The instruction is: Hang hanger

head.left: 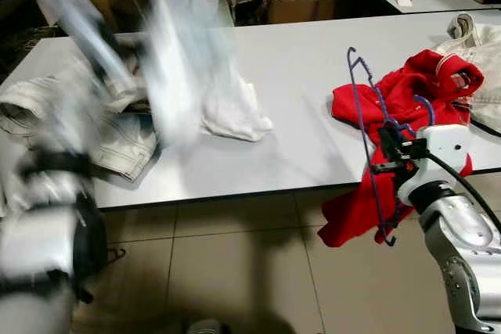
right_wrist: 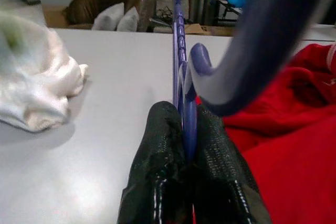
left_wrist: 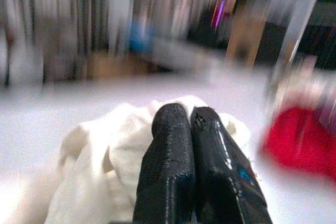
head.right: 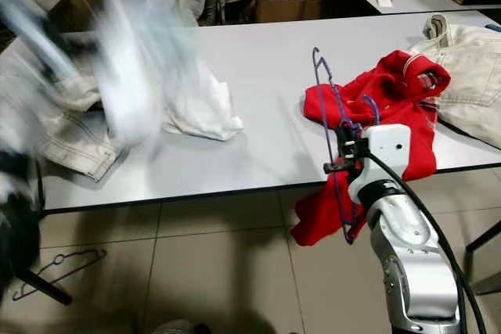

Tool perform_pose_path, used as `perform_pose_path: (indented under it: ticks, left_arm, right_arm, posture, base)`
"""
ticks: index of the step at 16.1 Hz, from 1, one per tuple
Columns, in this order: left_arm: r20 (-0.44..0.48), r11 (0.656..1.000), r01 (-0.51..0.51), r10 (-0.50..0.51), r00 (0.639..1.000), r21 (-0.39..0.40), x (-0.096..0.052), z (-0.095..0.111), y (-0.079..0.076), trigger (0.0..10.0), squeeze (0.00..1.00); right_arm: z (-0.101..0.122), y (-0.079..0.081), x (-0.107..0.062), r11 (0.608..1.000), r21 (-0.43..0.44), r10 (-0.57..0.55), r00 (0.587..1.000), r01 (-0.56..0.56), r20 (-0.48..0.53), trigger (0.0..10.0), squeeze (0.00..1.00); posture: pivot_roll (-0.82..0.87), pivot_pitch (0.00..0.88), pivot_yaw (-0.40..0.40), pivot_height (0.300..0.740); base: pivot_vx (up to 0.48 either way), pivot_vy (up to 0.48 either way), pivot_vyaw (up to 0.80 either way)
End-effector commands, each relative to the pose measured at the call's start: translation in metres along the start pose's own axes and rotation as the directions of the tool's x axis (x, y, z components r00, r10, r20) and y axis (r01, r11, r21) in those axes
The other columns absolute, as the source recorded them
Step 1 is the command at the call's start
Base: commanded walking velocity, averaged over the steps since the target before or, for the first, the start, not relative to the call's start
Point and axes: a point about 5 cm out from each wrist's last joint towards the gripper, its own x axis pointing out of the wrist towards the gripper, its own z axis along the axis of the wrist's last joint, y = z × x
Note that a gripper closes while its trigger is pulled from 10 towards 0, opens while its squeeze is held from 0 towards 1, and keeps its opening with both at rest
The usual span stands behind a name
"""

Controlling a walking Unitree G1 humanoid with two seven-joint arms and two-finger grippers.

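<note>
My right pincer [head.left: 389, 149] clamps the thin purple wire hanger [head.left: 362, 111], its long axis upright at centre right; my left pincer [left_wrist: 202, 171] is clenched.

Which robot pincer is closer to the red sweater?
Right. The right pincer is clamped on the purple hanger right over the red sweater at the table's edge. The left pincer is shut by the white cloth, far across the table.
</note>
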Motion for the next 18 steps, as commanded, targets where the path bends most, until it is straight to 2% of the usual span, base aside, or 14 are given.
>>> perform_pose_path:
  ticks: [1, 2, 6, 7, 8, 9, 10, 11, 12, 13, 14, 16, 17, 18]
  left_arm:
    - [-0.086, 0.992, -0.025, 0.035, 0.996, 0.120, -0.001, 0.000, 0.004, 0.0, 0.00]
    - [-0.225, 0.969, -0.014, 0.072, 0.972, 0.248, -0.008, -0.021, 0.006, 0.0, 0.00]
    - [-0.329, 0.911, -0.006, 0.155, 0.931, 0.413, -0.020, -0.029, 0.018, 0.0, 0.00]
    - [-0.319, 0.941, 0.052, 0.061, 0.946, 0.335, -0.021, -0.022, 0.014, 0.0, 0.00]
    - [-0.269, 0.947, 0.215, -0.148, 0.952, 0.238, -0.019, -0.015, -0.003, 0.0, 0.00]
    - [-0.236, 0.943, 0.247, -0.194, 0.952, 0.222, -0.019, -0.010, -0.007, 0.0, 0.00]
    - [-0.012, 0.981, 0.160, -0.160, 0.987, 0.110, -0.014, 0.020, -0.004, 0.0, 0.00]
    - [0.176, 0.998, 0.063, -0.064, 0.982, 0.007, -0.014, 0.043, 0.006, 0.0, 0.00]
    - [0.251, 0.998, 0.033, -0.020, 0.968, -0.048, -0.015, 0.052, 0.011, 0.0, 0.00]
    - [0.380, 0.987, -0.021, 0.080, 0.922, -0.156, -0.023, 0.069, 0.024, 0.0, 0.00]
    - [0.413, 0.982, -0.018, 0.096, 0.906, -0.189, -0.026, 0.075, 0.026, 0.0, 0.00]
    - [0.334, 0.993, 0.028, 0.012, 0.942, -0.115, -0.023, 0.062, 0.016, 0.0, 0.00]
    - [0.330, 0.992, 0.032, 0.009, 0.944, -0.121, -0.022, 0.060, 0.016, 0.0, 0.00]
    - [0.263, 0.997, 0.018, 0.004, 0.965, -0.081, -0.014, 0.051, 0.010, 0.0, 0.00]
  right_arm:
    - [0.000, 0.001, -0.002, 1.000, -0.009, -0.007, 1.000, 0.007, 0.006, 10.0, 0.00]
    - [-0.001, 0.000, -0.003, 1.000, -0.012, -0.006, 1.000, 0.006, 0.002, 10.0, 0.00]
    - [-0.002, 0.001, -0.003, 1.000, -0.016, 0.000, 1.000, 0.000, -0.007, 10.0, 0.00]
    - [-0.003, 0.001, -0.003, 1.000, -0.016, 0.004, 1.000, -0.004, -0.010, 10.0, 0.00]
    - [-0.002, 0.000, -0.002, 1.000, -0.012, 0.004, 1.000, -0.004, -0.009, 10.0, 0.00]
    - [-0.002, 0.000, -0.002, 1.000, -0.012, 0.004, 1.000, -0.004, -0.009, 10.0, 0.00]
    - [-0.001, -0.001, -0.001, 1.000, -0.005, 0.000, 1.000, 0.000, -0.003, 10.0, 0.00]
    - [-0.001, -0.001, 0.000, 1.000, -0.001, -0.001, 1.000, 0.001, -0.001, 10.0, 0.00]
    - [-0.001, -0.001, 0.000, 1.000, -0.001, 0.000, 1.000, 0.000, -0.001, 10.0, 0.00]
    - [0.000, 0.000, 0.000, 1.000, 0.000, 0.003, 1.000, -0.003, 0.003, 10.0, 0.00]
    - [0.000, -0.001, 0.001, 1.000, 0.000, 0.004, 1.000, -0.004, 0.005, 10.0, 0.00]
    - [0.001, 0.000, 0.002, 1.000, 0.001, 0.006, 1.000, -0.006, 0.008, 10.0, 0.00]
    - [0.001, 0.000, 0.002, 1.000, 0.000, 0.006, 1.000, -0.006, 0.009, 10.0, 0.00]
    - [0.002, 0.000, 0.003, 1.000, -0.001, 0.008, 1.000, -0.008, 0.010, 10.0, 0.00]
  posture:
    - [-0.04, 0.000, 0.061, 0.740]
    - [-0.04, 0.000, 0.061, 0.740]
    - [-0.04, 0.000, 0.053, 0.740]
    - [-0.04, 0.000, 0.050, 0.740]
    - [-0.03, 0.000, 0.049, 0.740]
    - [-0.03, 0.000, 0.049, 0.740]
    - [-0.03, 0.000, 0.045, 0.740]
    - [-0.03, 0.000, 0.045, 0.740]
    - [-0.03, 0.000, 0.045, 0.740]
    - [-0.03, 0.000, 0.044, 0.740]
    - [-0.03, 0.000, 0.043, 0.740]
    - [-0.03, 0.000, 0.042, 0.740]
    - [-0.03, 0.000, 0.042, 0.740]
    - [-0.03, 0.000, 0.042, 0.740]
  base:
    - [0.000, 0.000, 0.00]
    - [0.000, 0.000, 0.00]
    - [0.000, 0.000, 0.00]
    - [0.000, 0.000, 0.00]
    - [0.000, 0.000, 0.00]
    - [0.000, 0.000, 0.00]
    - [0.000, 0.000, 0.00]
    - [0.000, 0.000, 0.00]
    - [0.000, 0.000, 0.00]
    - [0.000, 0.000, 0.00]
    - [0.000, 0.000, 0.00]
    - [0.000, 0.000, 0.00]
    - [0.000, 0.000, 0.00]
    - [0.000, 0.000, 0.00]
